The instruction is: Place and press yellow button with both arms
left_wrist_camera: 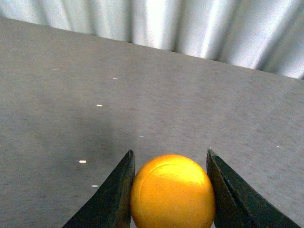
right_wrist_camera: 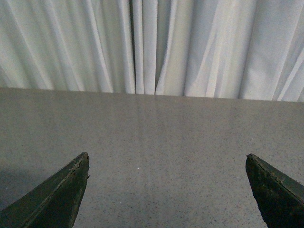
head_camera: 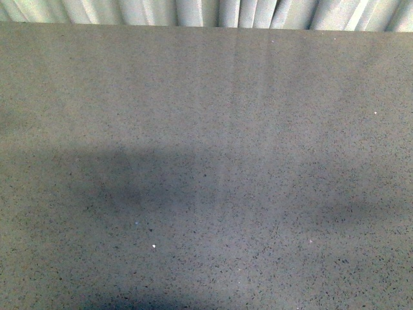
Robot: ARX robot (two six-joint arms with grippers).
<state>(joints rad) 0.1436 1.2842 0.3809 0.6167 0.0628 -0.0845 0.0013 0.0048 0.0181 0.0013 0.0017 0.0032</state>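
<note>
In the left wrist view my left gripper (left_wrist_camera: 169, 154) is shut on the yellow button (left_wrist_camera: 172, 190). Its round yellow-orange cap fills the gap between the two black fingers (left_wrist_camera: 114, 194), held above the grey table (left_wrist_camera: 142, 95). The button's neck and base are hidden. In the right wrist view my right gripper (right_wrist_camera: 167, 156) is open wide and empty, with only grey tabletop (right_wrist_camera: 161, 142) between its dark fingers (right_wrist_camera: 57, 194). Neither arm nor the button shows in the front view, which holds only the speckled grey table (head_camera: 206, 161) with arm shadows on it.
A white pleated curtain hangs behind the table's far edge, seen in the front view (head_camera: 193, 11), left wrist view (left_wrist_camera: 190, 28) and right wrist view (right_wrist_camera: 152, 42).
</note>
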